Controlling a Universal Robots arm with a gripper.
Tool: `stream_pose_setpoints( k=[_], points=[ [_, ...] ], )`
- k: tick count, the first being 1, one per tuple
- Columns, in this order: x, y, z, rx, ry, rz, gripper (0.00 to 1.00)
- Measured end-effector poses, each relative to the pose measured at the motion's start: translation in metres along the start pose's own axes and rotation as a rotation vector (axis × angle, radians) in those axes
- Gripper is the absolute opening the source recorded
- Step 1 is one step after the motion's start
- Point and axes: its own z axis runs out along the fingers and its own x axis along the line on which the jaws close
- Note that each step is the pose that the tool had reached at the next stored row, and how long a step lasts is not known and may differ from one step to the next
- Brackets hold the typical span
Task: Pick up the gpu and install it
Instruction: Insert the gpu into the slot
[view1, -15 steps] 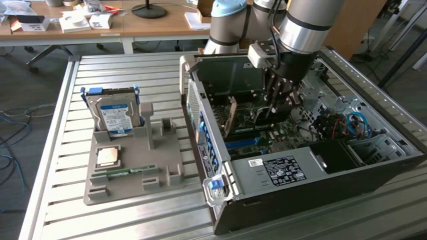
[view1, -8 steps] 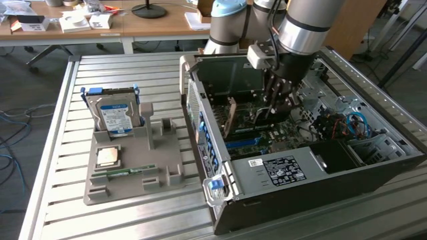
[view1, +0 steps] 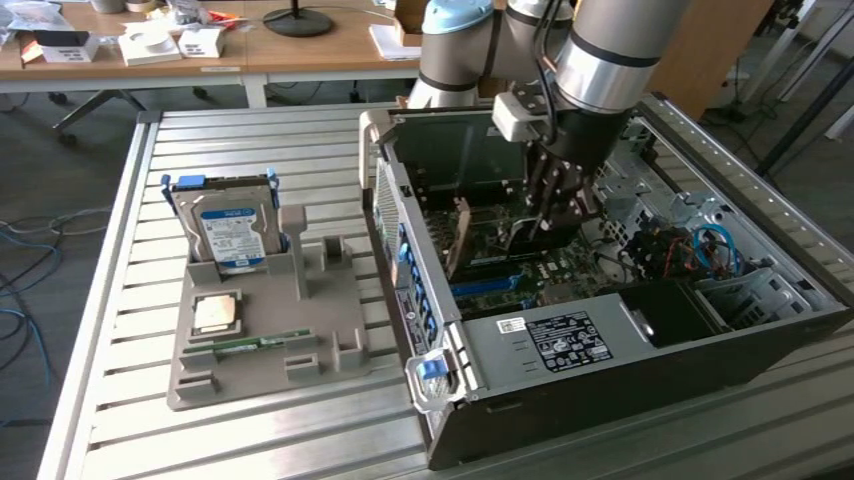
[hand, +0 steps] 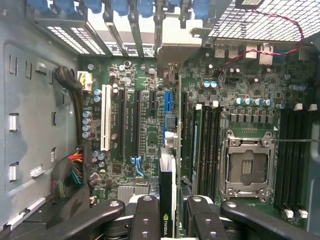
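Status: clamps gpu (hand: 167, 200) edge-on in tool (view1: 541, 232); holds its long axis in line w/ blue slot (hand: 167, 102), at mobo (hand: 150, 137) centre.

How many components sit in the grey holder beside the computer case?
3: a blue-labelled hard drive upright at the far end, a square chip mid-holder, a green memory stick lying nearest the camera.

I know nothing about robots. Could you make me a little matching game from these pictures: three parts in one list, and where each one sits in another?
1 gpu
2 hard drive
3 memory stick

a lying on the grey holder
b standing upright in the holder
c between the jaws, inside the case

Pairs: 1-c, 2-b, 3-a
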Motion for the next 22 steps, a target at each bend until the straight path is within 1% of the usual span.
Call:
stream_pose_setpoints(
  k=[9,22],
  points=[
    [0.0,0.0023,0.0057,0.0,0.0001,0.0,0.26],
    [0.0,0.0078,0.015,0.0,0.0,0.0,0.26]
  ],
)
